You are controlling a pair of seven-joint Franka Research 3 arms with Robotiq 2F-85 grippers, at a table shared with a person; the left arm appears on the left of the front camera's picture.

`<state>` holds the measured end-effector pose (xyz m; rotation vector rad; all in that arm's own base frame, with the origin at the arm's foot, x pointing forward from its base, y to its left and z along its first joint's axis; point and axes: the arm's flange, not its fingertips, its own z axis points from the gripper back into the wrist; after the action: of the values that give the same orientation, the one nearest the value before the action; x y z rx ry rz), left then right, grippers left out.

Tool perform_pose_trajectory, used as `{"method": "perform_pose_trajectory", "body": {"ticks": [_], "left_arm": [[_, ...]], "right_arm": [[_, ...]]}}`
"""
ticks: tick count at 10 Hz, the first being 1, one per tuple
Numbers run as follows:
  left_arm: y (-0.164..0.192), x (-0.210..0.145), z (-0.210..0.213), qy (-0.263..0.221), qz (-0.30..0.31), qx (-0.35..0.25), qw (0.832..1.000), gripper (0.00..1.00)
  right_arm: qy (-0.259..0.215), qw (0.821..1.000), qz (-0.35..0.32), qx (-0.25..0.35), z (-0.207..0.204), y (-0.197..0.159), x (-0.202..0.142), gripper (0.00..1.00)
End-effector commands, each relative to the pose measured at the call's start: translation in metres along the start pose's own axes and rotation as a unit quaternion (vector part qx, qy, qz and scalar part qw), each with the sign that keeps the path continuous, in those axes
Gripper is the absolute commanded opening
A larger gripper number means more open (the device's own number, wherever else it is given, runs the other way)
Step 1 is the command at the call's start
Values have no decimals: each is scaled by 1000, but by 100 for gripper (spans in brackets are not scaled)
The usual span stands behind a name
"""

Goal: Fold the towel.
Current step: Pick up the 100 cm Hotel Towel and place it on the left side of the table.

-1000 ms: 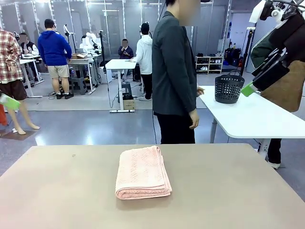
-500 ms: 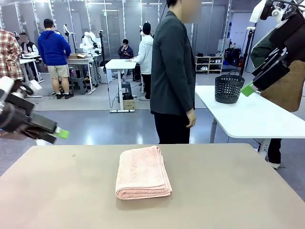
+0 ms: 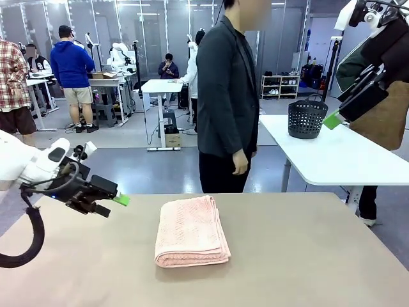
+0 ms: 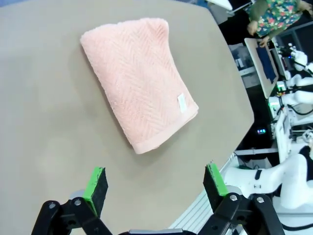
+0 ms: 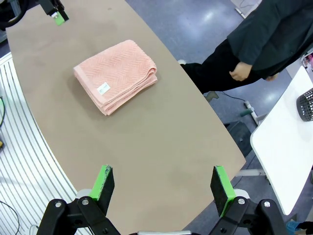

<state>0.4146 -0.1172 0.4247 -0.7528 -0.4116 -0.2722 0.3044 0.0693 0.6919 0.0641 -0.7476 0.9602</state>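
The salmon-pink towel [image 3: 192, 231] lies folded into a thick rectangle in the middle of the brown table [image 3: 319, 256]. Its herringbone weave and small white label face up in the left wrist view [image 4: 139, 81] and the right wrist view [image 5: 116, 74]. My left gripper [image 3: 114, 204] hovers low over the table to the left of the towel, open and holding nothing; its green pads [image 4: 95, 183] stand wide apart. High at the upper right my right gripper [image 3: 333, 119] hangs far above the table, open and empty, its fingers [image 5: 103, 182] beside the dark basket in the front view.
A person in a dark jacket [image 3: 227, 96] stands just beyond the table's far edge, hands down at the sides. A dark basket [image 3: 307, 118] sits on a white table [image 3: 339, 157] behind, to the right. The left gripper [image 5: 58, 17] also appears far off in the right wrist view.
My left arm has swung in from the left edge and come down closer to the table beside the towel. The person has shifted slightly left. The right arm and the towel have not moved.
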Motion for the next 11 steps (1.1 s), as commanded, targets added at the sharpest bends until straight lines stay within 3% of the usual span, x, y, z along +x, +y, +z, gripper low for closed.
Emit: {"method": "perform_pose_trajectory", "body": {"ticks": [1, 8, 9, 11], "left_arm": [[-5, -1, 12, -5, -12, -1, 1000, 100], [-5, 3, 12, -7, -8, 6, 1000, 100], [13, 9, -2, -9, 0, -42, 999, 100], [29, 14, -27, 0, 44, -60, 997, 100]], "right_arm": [[2, 1000, -10, -4, -1, 1, -1, 100], [2, 1000, -10, -4, -1, 1, -1, 100], [2, 1000, -10, -4, -1, 1, -1, 100], [2, 1000, -10, -4, -1, 1, -1, 100]]}}
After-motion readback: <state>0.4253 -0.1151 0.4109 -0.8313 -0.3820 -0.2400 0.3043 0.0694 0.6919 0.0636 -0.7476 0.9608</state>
